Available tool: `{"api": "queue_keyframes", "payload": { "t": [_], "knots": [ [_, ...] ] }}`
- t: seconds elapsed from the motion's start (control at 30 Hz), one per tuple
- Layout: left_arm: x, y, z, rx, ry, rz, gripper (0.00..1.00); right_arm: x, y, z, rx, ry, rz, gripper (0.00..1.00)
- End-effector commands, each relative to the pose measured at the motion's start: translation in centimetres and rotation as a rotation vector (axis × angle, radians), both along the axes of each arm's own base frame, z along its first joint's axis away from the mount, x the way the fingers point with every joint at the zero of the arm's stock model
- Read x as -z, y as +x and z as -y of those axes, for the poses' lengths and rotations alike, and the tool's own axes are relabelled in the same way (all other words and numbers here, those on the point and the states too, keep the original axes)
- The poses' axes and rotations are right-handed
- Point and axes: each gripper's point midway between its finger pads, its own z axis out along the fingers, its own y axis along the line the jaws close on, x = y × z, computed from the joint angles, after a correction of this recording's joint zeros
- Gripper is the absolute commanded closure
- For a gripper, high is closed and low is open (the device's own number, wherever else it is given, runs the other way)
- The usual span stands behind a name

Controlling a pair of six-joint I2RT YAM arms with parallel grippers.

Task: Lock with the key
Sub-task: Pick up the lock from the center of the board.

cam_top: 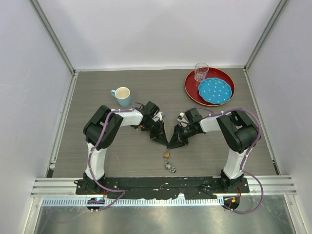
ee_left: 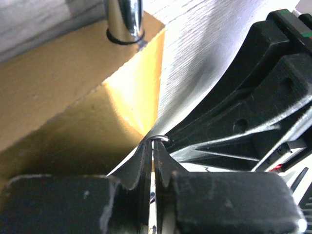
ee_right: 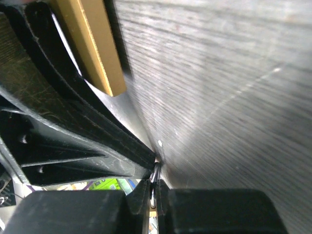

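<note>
My left gripper (cam_top: 165, 141) and right gripper (cam_top: 172, 143) meet tip to tip at the table's middle. In the left wrist view my left gripper (ee_left: 155, 146) is shut on the key: a thin silver ring (ee_left: 163, 139) sticks out at the tips, with an orange sliver between the pads. The right gripper's fingers (ee_left: 243, 112) press in from the right. The big brass padlock (ee_left: 68, 102) with its chrome shackle (ee_left: 124, 19) lies close on the left. In the right wrist view my right gripper (ee_right: 156, 171) is shut on the same thin metal ring, against the left fingers (ee_right: 73, 136). The padlock's brass edge (ee_right: 92, 44) shows behind.
A small brass piece (cam_top: 167, 154) and a silvery keychain cluster (cam_top: 170, 167) lie just in front of the fingertips. A blue mug (cam_top: 122, 96) stands at back left. A red tray (cam_top: 191, 90) at back right holds a blue plate (cam_top: 215, 90) and a glass (cam_top: 201, 71).
</note>
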Motion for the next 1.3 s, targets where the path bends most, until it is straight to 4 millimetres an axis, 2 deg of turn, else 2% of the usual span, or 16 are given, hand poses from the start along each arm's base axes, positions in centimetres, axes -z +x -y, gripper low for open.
{"api": "queue_keyframes", "payload": {
  "t": [0.0,0.07,0.17,0.23,0.33,0.53,0.67,0.8,0.93,0.97,1.0,1.07,1.27],
  "knots": [
    [-0.8,0.5,0.9,0.009,-0.033,0.014,0.91,0.5,1.6,-0.3,0.014,-0.029,0.074,0.94],
    [-1.3,0.4,0.9,0.012,-0.034,0.022,0.89,0.3,1.5,-0.2,0.002,-0.035,0.071,0.98],
    [-2.9,0.6,0.7,0.013,-0.040,0.054,0.83,-0.7,1.8,-0.2,-0.002,-0.034,0.092,0.98],
    [-4.1,0.8,0.8,0.015,-0.047,0.074,0.79,-2.0,2.1,-0.4,-0.002,-0.021,0.119,0.99],
    [-7.7,1.7,0.9,0.016,-0.070,0.152,0.73,-4.6,2.7,-0.7,-0.004,0.003,0.170,0.98],
    [-15.4,5.2,-0.1,-0.054,-0.131,0.322,0.64,-11.1,4.8,-1.7,0.015,0.063,0.293,0.98],
    [-22.1,8.2,-0.8,-0.133,-0.226,0.472,0.61,-16.2,6.3,-2.0,0.055,0.117,0.384,0.98],
    [-29.1,10.1,-1.3,-0.193,-0.373,0.636,0.55,-21.1,8.4,-1.7,0.137,0.155,0.466,0.99],
    [-34.8,9.9,-1.8,-0.218,-0.488,0.763,0.48,-26.4,10.9,-0.2,0.274,0.204,0.521,0.98],
    [-35.4,10.0,-1.8,-0.223,-0.498,0.788,0.47,-27.6,11.9,0.6,0.338,0.218,0.519,0.98],
    [-36.1,10.1,-1.9,-0.228,-0.508,0.817,0.43,-28.7,12.1,1.0,0.371,0.234,0.521,0.98],
    [-37.1,10.0,-2.3,-0.242,-0.515,0.871,0.40,-30.7,13.1,2.2,0.465,0.279,0.502,0.99],
    [-37.7,10.3,-2.8,-0.244,-0.497,0.974,0.38,-34.2,13.2,3.5,0.605,0.375,0.457,0.99]
  ]
}}
